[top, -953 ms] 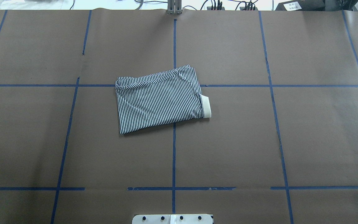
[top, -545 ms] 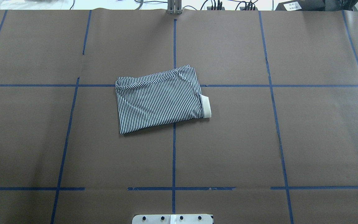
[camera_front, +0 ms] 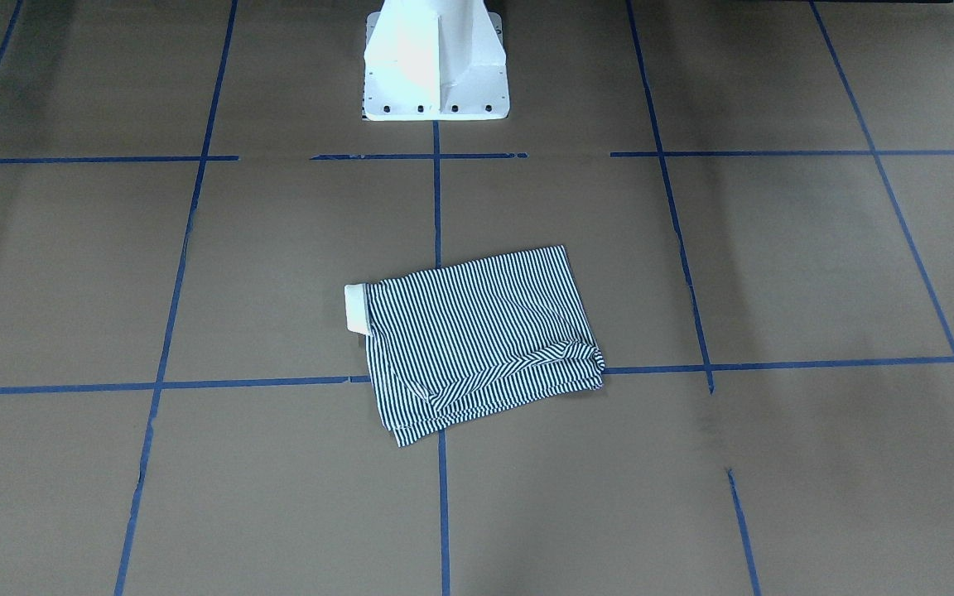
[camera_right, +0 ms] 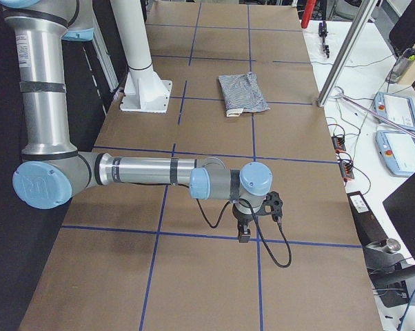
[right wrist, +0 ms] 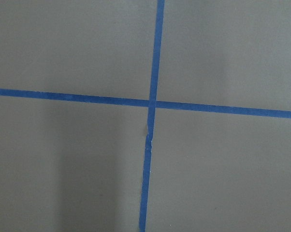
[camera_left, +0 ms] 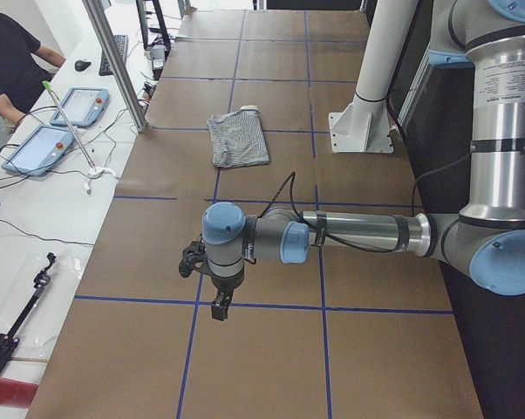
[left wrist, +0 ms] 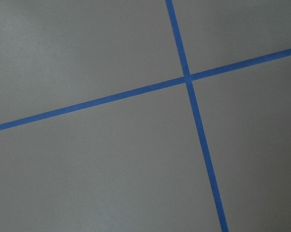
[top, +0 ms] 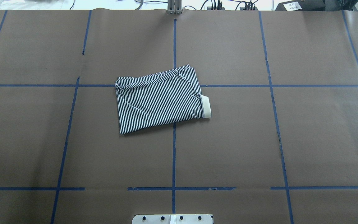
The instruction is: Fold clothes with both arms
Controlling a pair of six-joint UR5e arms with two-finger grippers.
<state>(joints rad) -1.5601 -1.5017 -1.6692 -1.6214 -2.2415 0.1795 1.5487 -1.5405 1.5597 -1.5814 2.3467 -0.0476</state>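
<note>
Navy-and-white striped polo shirt (top: 162,99) lay folded just left of centre on the brown table (top: 291,140), unmoved since the earlier frames; left gripper (camera_left: 219,307) and right gripper (camera_right: 244,234) hung well apart from it, both open.

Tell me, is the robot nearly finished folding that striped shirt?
Done, it seems: the striped shirt lies folded into a compact rectangle on the table, its white collar poking out one edge. In hand: nothing; the left arm and right arm hang over bare table, well away from the shirt, holding no cloth. Left: perhaps tidying the bunched far edge, if anything.
</note>
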